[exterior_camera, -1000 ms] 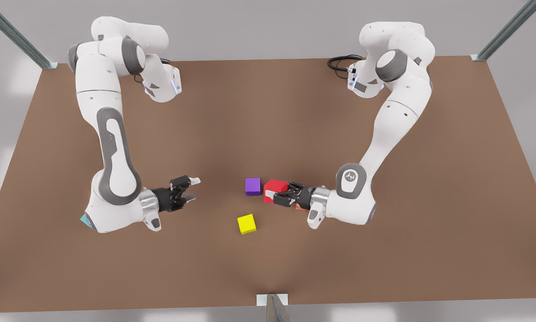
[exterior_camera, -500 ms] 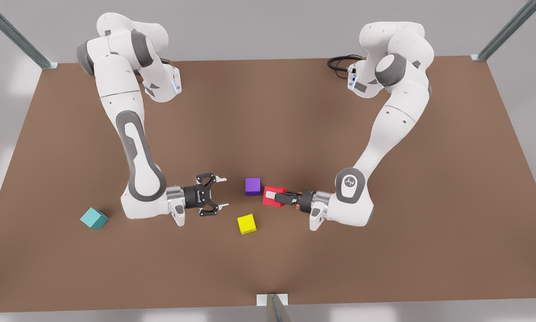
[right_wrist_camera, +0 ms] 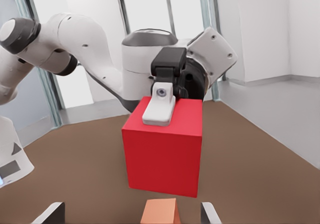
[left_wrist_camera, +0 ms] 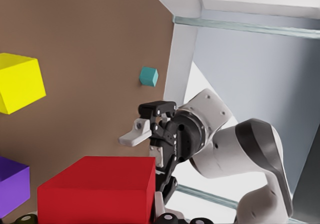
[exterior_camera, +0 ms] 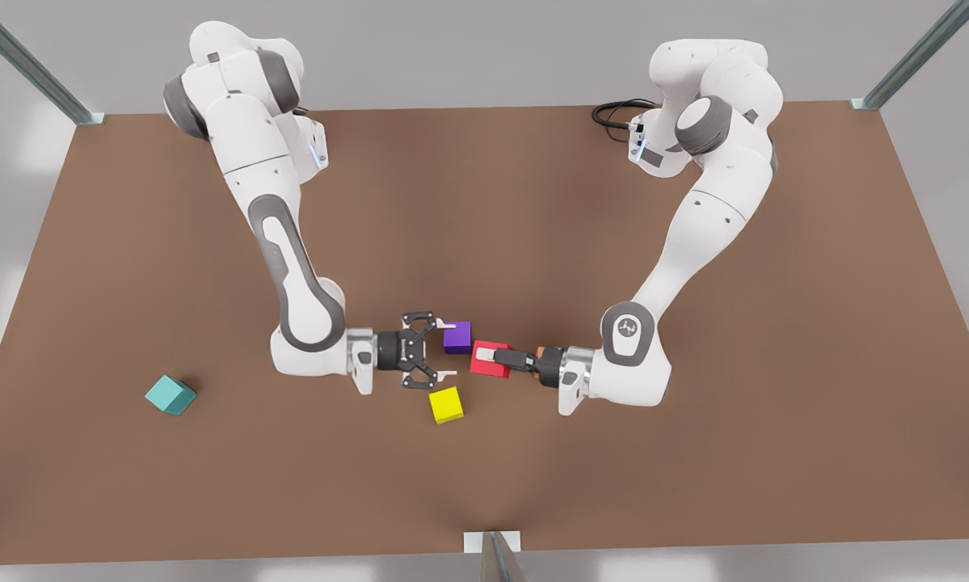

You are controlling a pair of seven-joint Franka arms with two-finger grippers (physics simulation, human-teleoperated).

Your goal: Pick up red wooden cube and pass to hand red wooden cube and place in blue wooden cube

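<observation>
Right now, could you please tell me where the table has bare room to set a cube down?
Free: the table's far half between the arm bases, and the near strip from the blue wooden cube to the yellow cube. Crowded: the centre, where the open right gripper faces the left gripper holding the red wooden cube, with the purple cube beside them.

The red cube point(exterior_camera: 489, 360), bright and plain, hangs level above the counter point(exterior_camera: 694, 453) in the left gripper point(exterior_camera: 496, 356), its jaws clamped on it. The teal blue cube point(exterior_camera: 170, 394) sits well apart at the front view's left.
</observation>
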